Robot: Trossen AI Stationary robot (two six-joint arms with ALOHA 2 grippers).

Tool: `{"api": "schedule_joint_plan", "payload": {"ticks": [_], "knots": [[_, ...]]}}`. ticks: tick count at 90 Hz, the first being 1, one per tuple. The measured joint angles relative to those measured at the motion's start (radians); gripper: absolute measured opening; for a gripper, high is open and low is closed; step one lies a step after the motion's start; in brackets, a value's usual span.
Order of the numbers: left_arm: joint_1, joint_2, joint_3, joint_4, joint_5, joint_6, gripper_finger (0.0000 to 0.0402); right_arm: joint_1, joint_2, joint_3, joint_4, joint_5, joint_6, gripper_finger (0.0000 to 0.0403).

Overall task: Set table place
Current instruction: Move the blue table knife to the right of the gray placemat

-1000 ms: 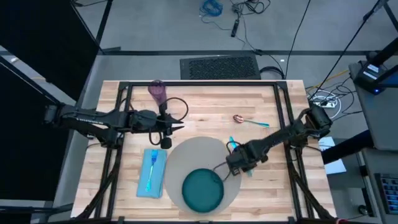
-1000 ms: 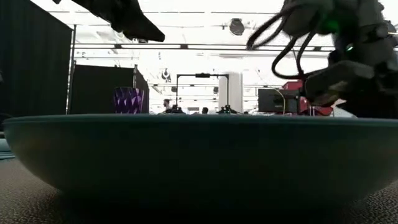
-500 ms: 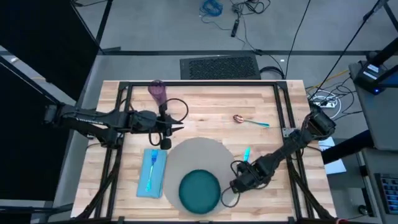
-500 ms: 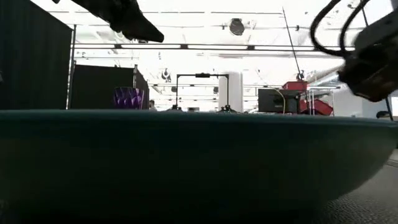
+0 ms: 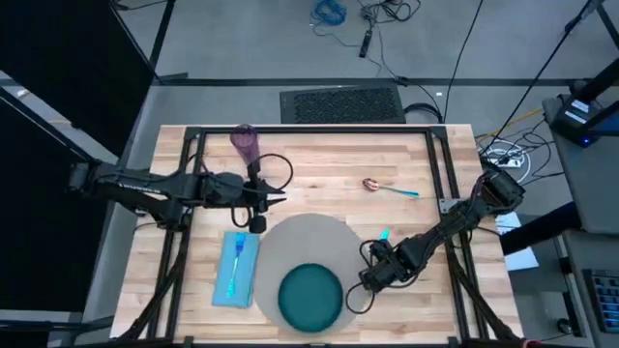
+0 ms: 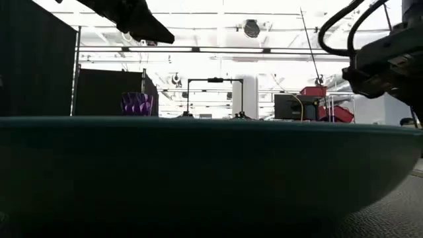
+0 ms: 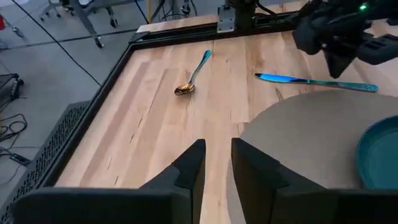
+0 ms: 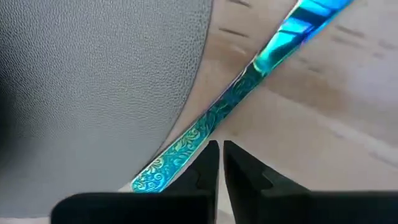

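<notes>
The left arm reached in level from its side, its hand [image 5: 278, 197] hanging above the worktop [image 5: 319, 174] with fingers [image 7: 189, 168] slightly apart. The right arm stretched diagonally from its far corner toward the near edge, elbow low, its hand [image 5: 370, 277] down close to the worktop, fingers [image 8: 204, 168] nearly closed with only a thin gap.

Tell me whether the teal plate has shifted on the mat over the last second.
No. In the high view the teal plate has stayed in the same place on the grey mat.
</notes>
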Motion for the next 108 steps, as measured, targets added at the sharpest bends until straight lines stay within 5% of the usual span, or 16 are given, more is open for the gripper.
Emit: {"api": "schedule_joint_plan", "payload": {"ticks": [41,108], "knots": [[0.001,0.0,0.0,-0.006,0.0,0.001,0.0063,-0.032,0.002,0.0,-0.058,0.003,-0.031,0.0154],[-0.014,0.0,0.0,-0.007,0.007,0.001,0.0063,-0.051,0.044,0.004,-0.055,0.023,-0.009,0.0102]]}}
